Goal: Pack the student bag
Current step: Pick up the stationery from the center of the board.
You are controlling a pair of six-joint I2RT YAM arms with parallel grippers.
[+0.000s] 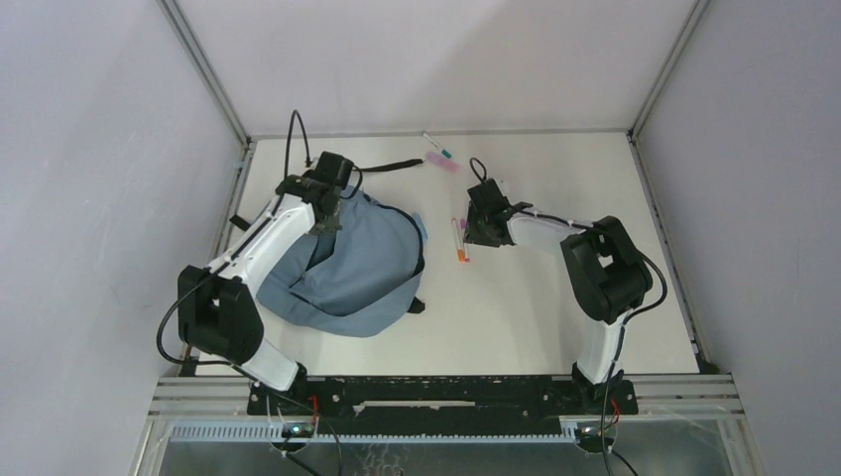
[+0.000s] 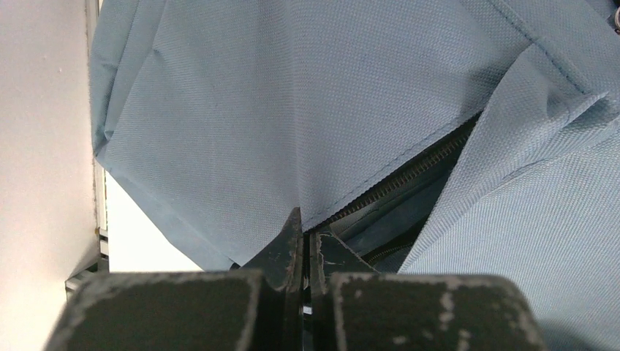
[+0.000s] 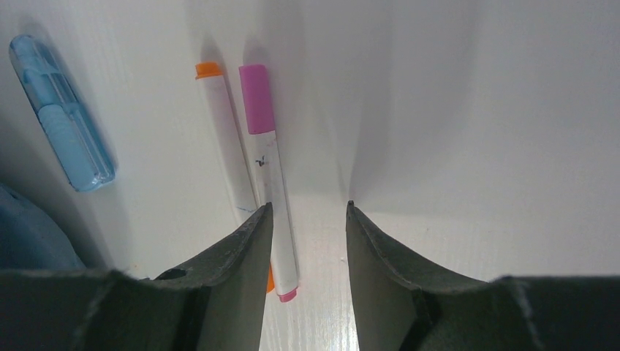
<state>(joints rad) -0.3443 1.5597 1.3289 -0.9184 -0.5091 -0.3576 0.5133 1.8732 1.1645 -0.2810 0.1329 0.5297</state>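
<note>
Slate-blue fabric backpack (image 1: 347, 273) lies on the left of the white desk (image 1: 536, 307). Its zipper flap is pinched by the closed left gripper (image 2: 303, 234). The right gripper (image 3: 307, 212), jaws parted and empty, is held over a pink-capped marker (image 3: 267, 168) beside an orange-capped marker (image 3: 223, 139). Both markers lie unpacked, so packing is judged barely begun.

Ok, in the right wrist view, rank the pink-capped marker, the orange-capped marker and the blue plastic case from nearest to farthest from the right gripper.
1. Pink-capped marker, just picture-left of the right gripper gap.
2. Orange-capped marker, alongside it, further left.
3. Blue plastic case, far left edge.
</note>
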